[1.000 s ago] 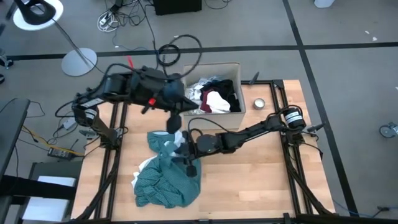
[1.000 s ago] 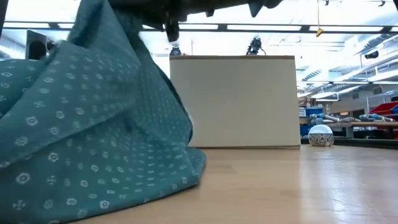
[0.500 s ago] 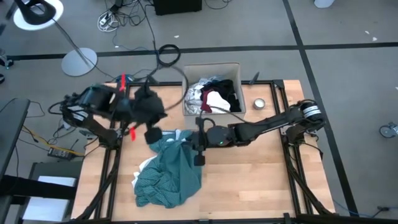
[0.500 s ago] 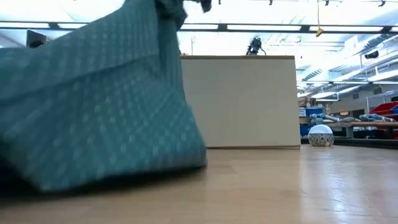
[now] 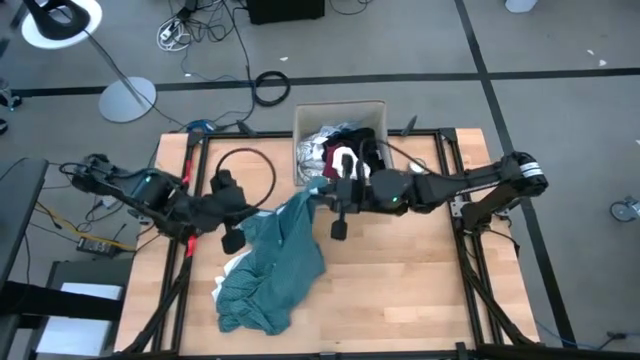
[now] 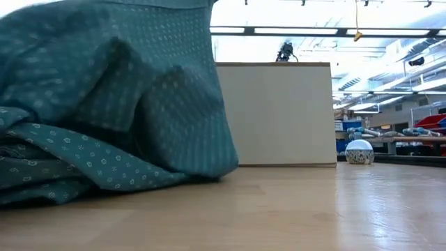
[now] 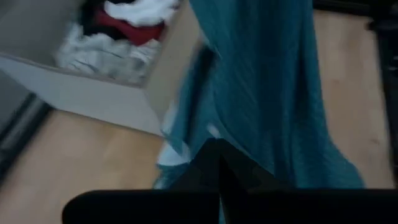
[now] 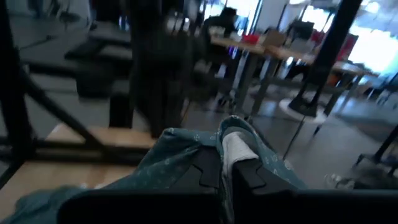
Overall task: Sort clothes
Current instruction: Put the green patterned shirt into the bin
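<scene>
Both sets of jaws are shut: your right gripper has just closed on the upper edge of the teal shirt, where a second ago its fingers stood apart lower on the table, and your left gripper is pinched closed at the shirt's left edge. From the left wrist view its fingers lie against the teal cloth, though you cannot tell for sure that they hold a fold. A second ago the left arm was reaching high over the cardboard box; now it has drawn back low along the left side of the table, while the right gripper has carried its pinch up toward the box's front wall. As a result the shirt is stretched from the box's front left corner down across the tabletop, its lower half bunched with a white piece peeking out beneath. In the low view the teal cloth has been pulled up and back at the left of the picture. That suggests the shirt is now gripped and ready to be lifted clear. The other clothes sit piled in the box. Your right arm lies stretched leftward in front of the box, wrist level, past the small tin
</scene>
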Action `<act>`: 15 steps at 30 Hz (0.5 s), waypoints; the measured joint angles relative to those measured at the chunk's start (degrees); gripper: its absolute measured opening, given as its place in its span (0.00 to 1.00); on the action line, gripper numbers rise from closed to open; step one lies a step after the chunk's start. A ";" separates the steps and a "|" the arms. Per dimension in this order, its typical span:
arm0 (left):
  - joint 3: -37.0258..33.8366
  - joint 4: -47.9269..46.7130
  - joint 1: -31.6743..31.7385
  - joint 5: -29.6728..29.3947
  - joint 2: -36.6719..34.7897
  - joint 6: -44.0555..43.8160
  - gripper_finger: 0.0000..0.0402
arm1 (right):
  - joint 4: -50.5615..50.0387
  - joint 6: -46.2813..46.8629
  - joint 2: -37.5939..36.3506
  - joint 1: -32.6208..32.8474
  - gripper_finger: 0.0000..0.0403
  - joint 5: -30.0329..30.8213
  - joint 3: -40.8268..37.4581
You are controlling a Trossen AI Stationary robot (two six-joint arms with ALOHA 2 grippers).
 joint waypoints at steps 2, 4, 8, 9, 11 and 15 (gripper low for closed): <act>-6.90 5.52 0.02 0.61 -3.69 0.04 0.00 | 1.66 -1.70 -0.97 -0.84 0.00 -0.01 -0.01; -14.09 12.47 0.09 0.65 -7.28 0.02 0.00 | 4.69 -3.42 -1.79 -1.80 0.00 -0.15 -0.01; -26.98 27.12 -0.06 2.38 -12.95 0.56 0.00 | 13.89 -9.91 -3.51 -4.85 0.00 -0.17 0.02; -29.92 30.28 0.00 2.68 -14.08 0.84 0.00 | 15.57 -11.44 -3.95 -5.78 0.00 -0.16 0.44; -35.04 36.20 0.04 3.25 -15.90 1.03 0.00 | 18.74 -13.29 -4.51 -7.86 0.00 -0.16 2.14; -43.40 44.81 -0.04 5.05 -18.31 -0.74 0.00 | 22.62 -15.63 -5.16 -12.46 0.00 -0.95 8.01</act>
